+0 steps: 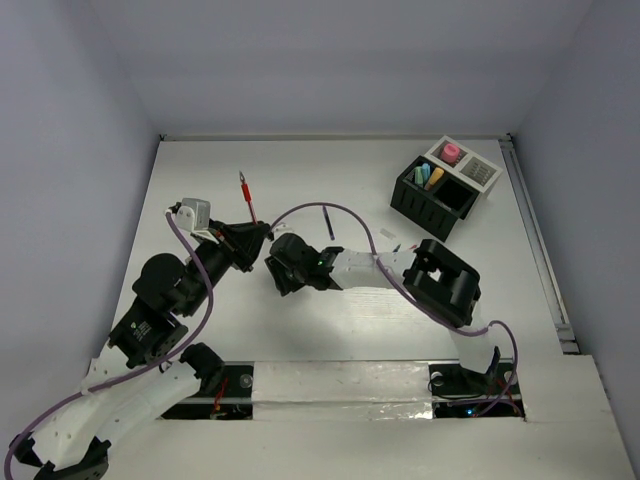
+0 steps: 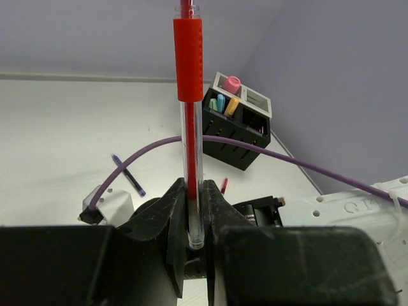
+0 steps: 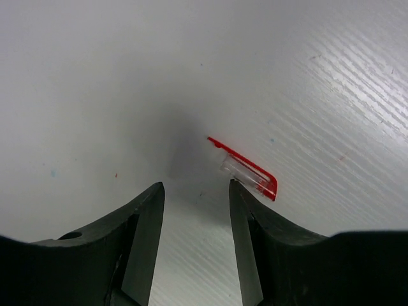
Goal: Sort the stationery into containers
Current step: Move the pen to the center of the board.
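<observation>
My left gripper (image 1: pixel 250 238) is shut on a thin red pen (image 1: pixel 245 198), which sticks out towards the far side; in the left wrist view the pen (image 2: pixel 190 127) stands clamped between the fingers. My right gripper (image 1: pixel 283 272) is open and empty, low over the table beside the left one. In the right wrist view a clear pen cap with a red clip (image 3: pixel 248 169) lies on the table just beyond the right fingertip (image 3: pixel 239 197). A dark blue pen (image 1: pixel 329 222) lies mid-table. The black and white organizer (image 1: pixel 412 200) stands far right and holds markers (image 1: pixel 428 177) and a pink-capped bottle (image 1: pixel 452 153).
A purple cable (image 1: pixel 340 212) arcs over the right arm, near the blue pen. A metal rail (image 1: pixel 540 250) runs along the table's right edge. White walls close off the back and sides. The arms' bases stand at the near edge.
</observation>
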You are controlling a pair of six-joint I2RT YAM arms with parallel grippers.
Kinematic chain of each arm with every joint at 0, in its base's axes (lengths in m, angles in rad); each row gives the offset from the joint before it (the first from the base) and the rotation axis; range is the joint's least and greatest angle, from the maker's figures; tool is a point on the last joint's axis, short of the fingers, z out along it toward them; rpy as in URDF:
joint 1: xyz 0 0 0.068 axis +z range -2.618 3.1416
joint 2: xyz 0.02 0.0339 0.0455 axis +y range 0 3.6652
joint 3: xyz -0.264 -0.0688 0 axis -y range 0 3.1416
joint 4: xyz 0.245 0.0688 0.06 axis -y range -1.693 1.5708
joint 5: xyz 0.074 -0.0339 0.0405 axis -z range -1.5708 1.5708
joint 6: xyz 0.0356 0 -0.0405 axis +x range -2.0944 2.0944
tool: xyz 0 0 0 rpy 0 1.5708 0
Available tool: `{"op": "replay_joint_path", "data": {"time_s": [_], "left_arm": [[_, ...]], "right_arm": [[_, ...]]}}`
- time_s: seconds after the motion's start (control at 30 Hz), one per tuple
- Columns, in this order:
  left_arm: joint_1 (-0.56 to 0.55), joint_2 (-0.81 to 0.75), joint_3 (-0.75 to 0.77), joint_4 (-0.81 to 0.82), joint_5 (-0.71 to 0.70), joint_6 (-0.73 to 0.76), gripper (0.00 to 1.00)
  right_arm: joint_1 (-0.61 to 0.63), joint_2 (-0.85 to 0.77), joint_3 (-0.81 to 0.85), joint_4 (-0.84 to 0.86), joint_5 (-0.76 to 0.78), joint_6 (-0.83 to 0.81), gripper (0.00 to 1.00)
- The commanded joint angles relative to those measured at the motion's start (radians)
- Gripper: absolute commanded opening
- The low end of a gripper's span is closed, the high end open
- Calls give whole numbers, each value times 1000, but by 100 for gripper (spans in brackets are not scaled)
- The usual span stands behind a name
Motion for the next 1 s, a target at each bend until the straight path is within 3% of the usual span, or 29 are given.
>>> {"op": "replay_joint_path", "data": {"time_s": [0.0,0.27,0.5,0.97], "left_arm": [[10,-6,2,50,12,2,0],[10,-1,0,55,22,2,0],[10,2,-1,59,31,1,0],[28,10,-4,66,42,-3,0]], "right_arm": [[-1,45,66,-49,47,-12,51],[-1,67,104,-156,115,-23,58],[-10,33,55,-143,116,-6,62],[-64,108,124,-104,123,-40,67]]}}
